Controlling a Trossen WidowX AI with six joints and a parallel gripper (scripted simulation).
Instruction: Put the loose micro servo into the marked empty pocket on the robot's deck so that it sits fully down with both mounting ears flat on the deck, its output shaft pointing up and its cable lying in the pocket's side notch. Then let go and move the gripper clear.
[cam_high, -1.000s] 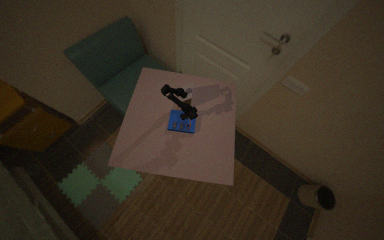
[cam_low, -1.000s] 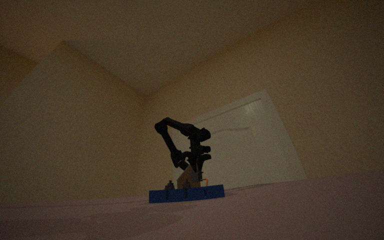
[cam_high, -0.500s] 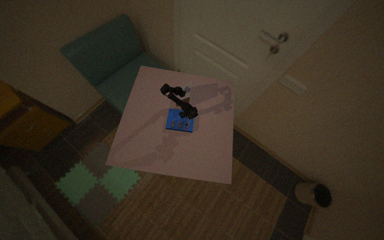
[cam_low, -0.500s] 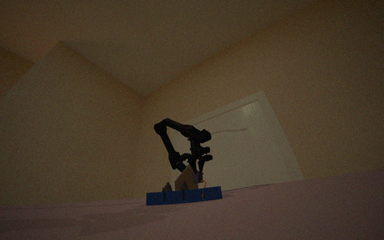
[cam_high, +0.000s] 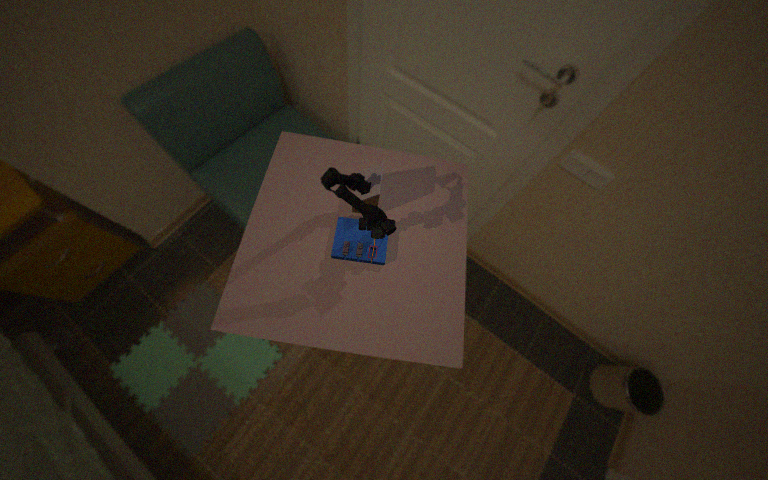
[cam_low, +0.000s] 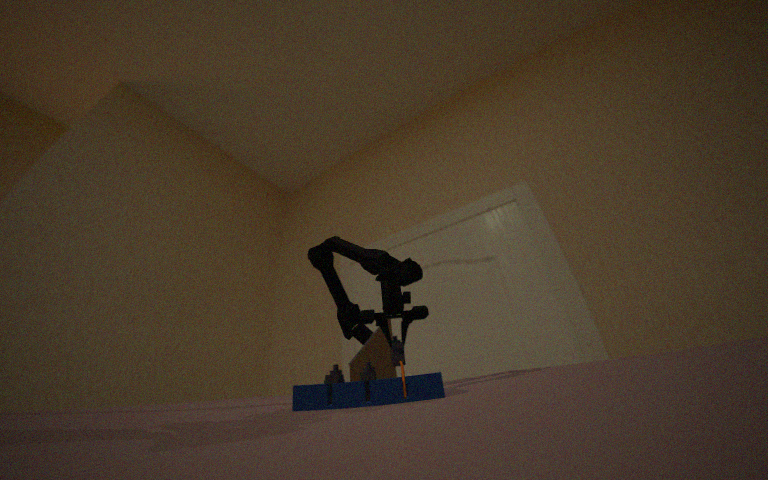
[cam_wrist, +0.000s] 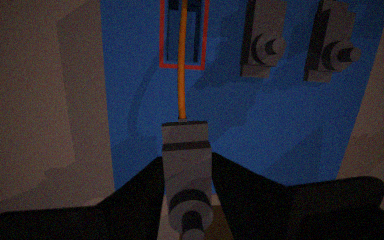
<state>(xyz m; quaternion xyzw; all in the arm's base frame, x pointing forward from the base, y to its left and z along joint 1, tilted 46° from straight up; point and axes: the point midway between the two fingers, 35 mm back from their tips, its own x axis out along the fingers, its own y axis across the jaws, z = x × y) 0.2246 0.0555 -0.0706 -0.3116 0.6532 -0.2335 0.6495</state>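
Observation:
My gripper (cam_low: 397, 345) (cam_wrist: 186, 160) is shut on the grey micro servo (cam_wrist: 187, 162) (cam_low: 398, 352), held above the blue deck (cam_high: 348, 227) (cam_low: 424, 386) (cam_wrist: 135, 170). The servo's output shaft points up toward the wrist camera. Its orange cable (cam_wrist: 182, 90) (cam_low: 403, 379) runs from its end, straight over the red-outlined pocket (cam_wrist: 161, 40) (cam_high: 369, 252). In the wrist view the pocket's far part is cut off by the frame edge. The servo is lined up with the pocket's long direction but stands short of it, over bare deck.
Two seated servos (cam_wrist: 265, 40) (cam_wrist: 332, 42) stand on the deck beside the pocket, shafts up; they also show in the top view (cam_high: 346, 248) (cam_high: 359, 249). A brown block (cam_low: 370, 359) stands behind the deck, near the arm's base. The deck rests on the pink table (cam_high: 396, 316).

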